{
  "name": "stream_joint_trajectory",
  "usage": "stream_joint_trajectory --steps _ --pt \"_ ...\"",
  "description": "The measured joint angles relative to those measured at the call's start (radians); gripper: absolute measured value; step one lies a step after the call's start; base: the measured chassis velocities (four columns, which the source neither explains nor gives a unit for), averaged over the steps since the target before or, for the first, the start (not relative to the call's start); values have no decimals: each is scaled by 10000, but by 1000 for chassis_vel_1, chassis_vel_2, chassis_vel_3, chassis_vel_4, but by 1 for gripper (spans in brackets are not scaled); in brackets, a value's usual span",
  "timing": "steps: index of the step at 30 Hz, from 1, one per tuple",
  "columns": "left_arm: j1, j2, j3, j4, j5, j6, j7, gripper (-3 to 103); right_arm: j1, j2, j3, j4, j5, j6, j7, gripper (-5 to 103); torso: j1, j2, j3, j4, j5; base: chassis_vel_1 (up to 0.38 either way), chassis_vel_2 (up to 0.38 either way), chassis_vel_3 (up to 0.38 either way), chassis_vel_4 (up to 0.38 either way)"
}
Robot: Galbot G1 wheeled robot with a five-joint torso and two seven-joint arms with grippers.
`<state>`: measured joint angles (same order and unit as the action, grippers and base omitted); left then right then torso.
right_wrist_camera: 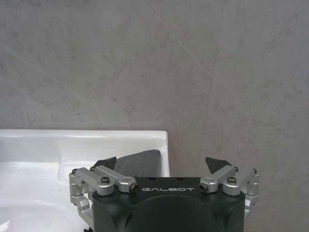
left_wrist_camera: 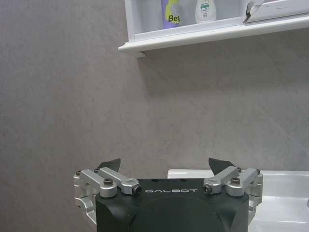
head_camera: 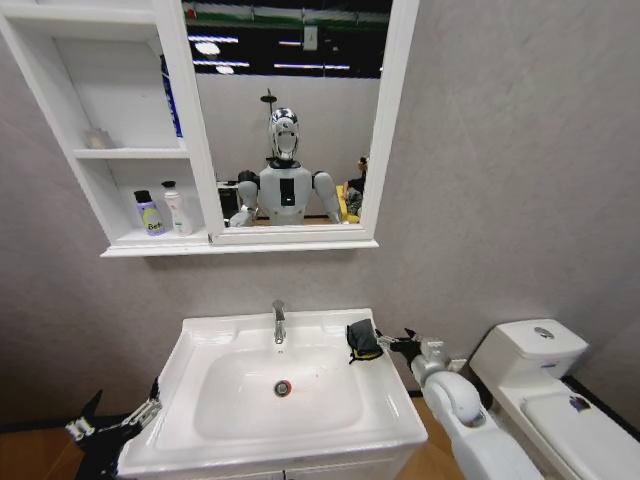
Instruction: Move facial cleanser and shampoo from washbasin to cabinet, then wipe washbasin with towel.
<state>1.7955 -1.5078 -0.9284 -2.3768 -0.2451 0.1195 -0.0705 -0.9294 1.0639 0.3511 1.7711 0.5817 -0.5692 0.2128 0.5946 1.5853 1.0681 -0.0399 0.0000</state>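
The washbasin [head_camera: 380,410] is white, with a chrome tap [head_camera: 279,322] and a metal drain [head_camera: 283,387]. The dark towel [head_camera: 363,340] lies crumpled on its back right rim. My right gripper [head_camera: 398,345] hovers open just right of the towel [right_wrist_camera: 139,162], which sits by one finger of that gripper [right_wrist_camera: 161,164]. My left gripper [head_camera: 120,402] hangs open off the basin's front left corner [left_wrist_camera: 164,165]. On the cabinet's [head_camera: 120,152] bottom shelf stand a lilac bottle with a dark cap [head_camera: 149,214] and a white bottle [head_camera: 177,208]. I cannot tell which is the facial cleanser and which the shampoo.
A white-framed mirror [head_camera: 385,120] adjoins the cabinet and reflects the robot. A white toilet [head_camera: 545,385] stands close to the basin's right, beside my right arm. A grey wall lies behind everything. A small pale object [head_camera: 98,139] rests on the cabinet's middle shelf.
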Motion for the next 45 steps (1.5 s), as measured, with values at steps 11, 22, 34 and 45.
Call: stream_joint_trajectory --steps 11,22,34,45 --pt "0 0 -1 -1 1 -1 -1 100 2146 104 -2121 -1072 1727 -1725 2505 100 0 0 -1 1 -1 0 0 0 0" --pt "1 0 -1 -1 0 -1 -1 100 2777 213 -2795 -2009 2077 -1728 2967 100 1 1 -1 -1 0 0 0 0 0" --pt "1 0 -1 -1 0 -1 -1 100 2923 366 -2945 -2555 2024 -1691 2791 90 0 1 -1 -2 0 0 0 0 0" --pt "1 0 -1 -1 0 -1 -1 100 2970 470 -2977 -2806 1860 -1674 2706 82 0 1 -1 -1 0 0 0 0 0"
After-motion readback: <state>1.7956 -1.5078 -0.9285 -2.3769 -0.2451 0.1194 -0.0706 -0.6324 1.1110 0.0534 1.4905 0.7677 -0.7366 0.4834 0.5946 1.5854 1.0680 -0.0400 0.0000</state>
